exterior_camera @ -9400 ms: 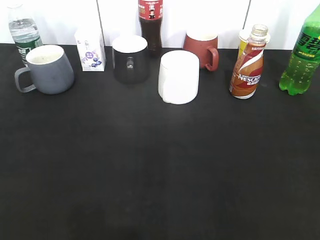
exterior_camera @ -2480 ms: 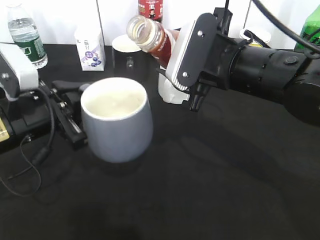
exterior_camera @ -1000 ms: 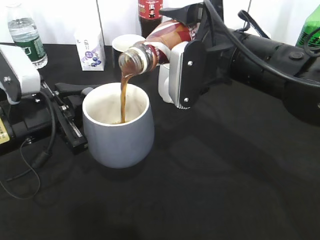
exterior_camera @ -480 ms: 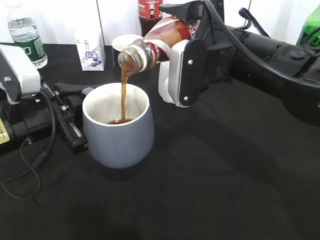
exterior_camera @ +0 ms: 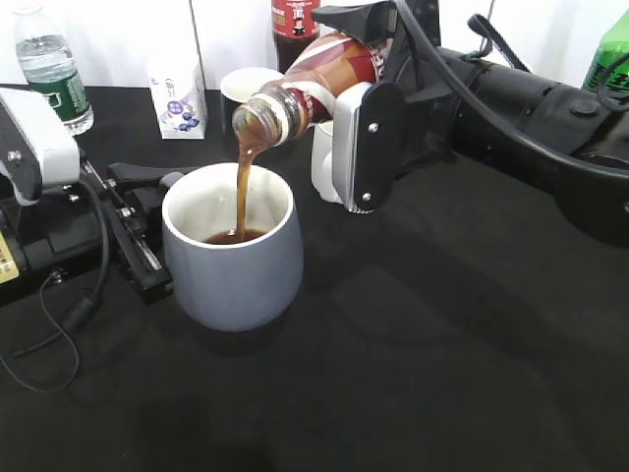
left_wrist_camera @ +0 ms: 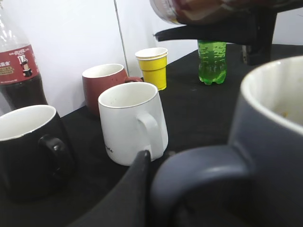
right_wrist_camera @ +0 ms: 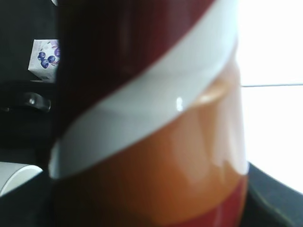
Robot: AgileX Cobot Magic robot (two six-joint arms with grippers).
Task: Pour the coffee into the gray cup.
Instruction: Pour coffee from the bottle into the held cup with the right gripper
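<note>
The gray cup [exterior_camera: 234,265] is held above the black table left of centre, with brown coffee pooled inside. My left gripper [exterior_camera: 147,221] is shut on its handle [left_wrist_camera: 199,170]; one black finger [left_wrist_camera: 137,189] shows beside the handle. My right gripper [exterior_camera: 359,108] is shut on the coffee bottle [exterior_camera: 305,84], tilted mouth-down over the cup. A brown stream [exterior_camera: 242,192] runs from the bottle mouth into the cup. The bottle's label fills the right wrist view [right_wrist_camera: 151,123].
A white mug [left_wrist_camera: 135,120], black mug [left_wrist_camera: 28,142], red mug [left_wrist_camera: 106,85] and yellow paper cup [left_wrist_camera: 152,66] stand behind. A water bottle [exterior_camera: 44,59], milk carton [exterior_camera: 177,93], cola bottle [exterior_camera: 295,20] and green bottle [exterior_camera: 609,59] line the back.
The bottle has been lifted and tilted over the cup and coffee keeps streaming. The coffee level in the cup has risen a little. The left gripper has moved and closed on the cup's handle.
</note>
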